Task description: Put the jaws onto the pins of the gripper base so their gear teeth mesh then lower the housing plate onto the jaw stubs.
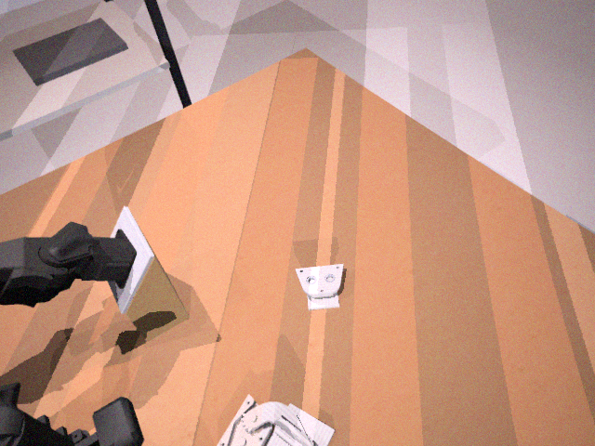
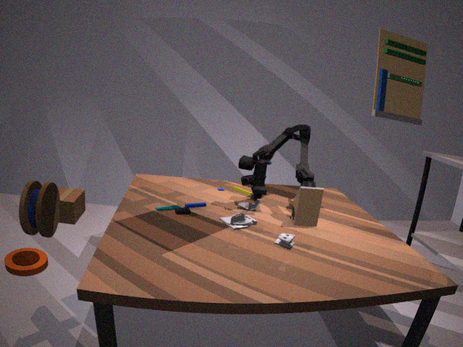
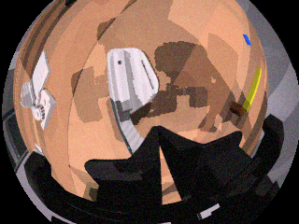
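The gripper base (image 1: 314, 425) (image 2: 228, 220) (image 3: 41, 74) lies on the table, with a raised jaw-like part on it; whether its teeth mesh with anything cannot be seen. A loose grey-white jaw (image 2: 247, 205) (image 3: 128, 77) lies nearer the arm, its narrow end reaching toward my fingertips in the wrist view. The white housing plate (image 1: 321, 285) (image 2: 286, 238), with two round holes, lies apart from both on the table. My gripper (image 2: 258, 197) (image 3: 156, 130) is shut with nothing between its fingers, low beside the loose jaw. Whether they touch cannot be told.
A tall tan block with a white face (image 1: 153, 297) (image 2: 308, 207) stands near the arm's base. A yellow bar (image 2: 243, 191) (image 3: 252, 89) and a small blue piece (image 2: 221, 189) (image 3: 247, 39) lie beyond the jaw. Blue (image 2: 195, 204), teal (image 2: 167, 207) and black (image 2: 182, 210) items lie to the left.
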`<action>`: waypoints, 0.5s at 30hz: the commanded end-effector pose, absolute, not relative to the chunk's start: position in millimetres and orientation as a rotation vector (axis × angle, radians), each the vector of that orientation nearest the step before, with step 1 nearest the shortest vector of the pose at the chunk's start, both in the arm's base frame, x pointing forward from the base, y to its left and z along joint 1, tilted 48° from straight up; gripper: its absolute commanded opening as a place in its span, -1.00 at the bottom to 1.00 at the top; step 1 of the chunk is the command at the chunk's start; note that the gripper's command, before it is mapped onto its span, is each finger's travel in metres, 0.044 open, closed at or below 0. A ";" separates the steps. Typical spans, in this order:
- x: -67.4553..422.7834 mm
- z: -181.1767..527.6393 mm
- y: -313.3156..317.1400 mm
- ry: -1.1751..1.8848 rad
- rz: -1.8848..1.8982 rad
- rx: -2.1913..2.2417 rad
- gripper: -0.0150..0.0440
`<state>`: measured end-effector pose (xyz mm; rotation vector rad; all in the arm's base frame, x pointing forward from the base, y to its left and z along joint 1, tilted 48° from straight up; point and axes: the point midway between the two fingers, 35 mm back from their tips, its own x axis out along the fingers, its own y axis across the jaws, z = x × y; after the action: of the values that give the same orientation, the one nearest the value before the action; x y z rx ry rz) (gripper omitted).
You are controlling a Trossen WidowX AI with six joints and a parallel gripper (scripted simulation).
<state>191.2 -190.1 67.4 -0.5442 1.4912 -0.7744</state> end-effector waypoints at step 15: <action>193.1 43.1 -170.4 1.498 -0.776 -0.544 -0.49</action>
<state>194.1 -173.8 48.3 -0.5423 1.4930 -0.7721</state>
